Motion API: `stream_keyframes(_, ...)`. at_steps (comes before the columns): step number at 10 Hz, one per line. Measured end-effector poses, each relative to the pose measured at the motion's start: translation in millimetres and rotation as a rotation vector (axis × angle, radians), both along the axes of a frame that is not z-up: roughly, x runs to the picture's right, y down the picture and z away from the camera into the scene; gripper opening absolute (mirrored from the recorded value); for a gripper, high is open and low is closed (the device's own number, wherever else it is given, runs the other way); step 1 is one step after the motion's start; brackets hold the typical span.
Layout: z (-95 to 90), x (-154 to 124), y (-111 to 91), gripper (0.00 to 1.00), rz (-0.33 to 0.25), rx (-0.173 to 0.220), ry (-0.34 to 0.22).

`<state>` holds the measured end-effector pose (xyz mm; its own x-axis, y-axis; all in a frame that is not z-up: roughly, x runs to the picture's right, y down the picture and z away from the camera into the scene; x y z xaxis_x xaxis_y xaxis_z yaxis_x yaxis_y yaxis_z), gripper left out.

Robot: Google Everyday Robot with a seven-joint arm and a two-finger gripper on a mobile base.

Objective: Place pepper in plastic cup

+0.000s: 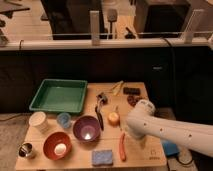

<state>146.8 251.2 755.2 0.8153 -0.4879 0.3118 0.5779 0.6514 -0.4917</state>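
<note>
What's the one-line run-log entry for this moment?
pepper: lying on table, front | arm: above pepper's right | tool: hidden under arm end | grasp: not yet

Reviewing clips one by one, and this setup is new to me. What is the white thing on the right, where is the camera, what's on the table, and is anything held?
The white thing is a robot arm reaching in from the right. Its gripper, a two-finger clamp at the arm's end, hangs open over the right half of the wooden table, beside the yellow fruit, and holds nothing. One camera looks down on the table from in front. On it are a green tray, a white cup, a small blue cup, a purple bowl, a red bowl, a metal cup, a blue sponge and a thin red pepper, lying flat between the sponge and the arm. The small dark items at the back are too unclear to name.
</note>
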Motion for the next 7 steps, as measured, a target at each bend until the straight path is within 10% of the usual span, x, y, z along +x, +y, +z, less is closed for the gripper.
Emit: stream_keyframes(7,8.7,-13.7,19.1,0.8,-0.095,-0.023,-0.106)
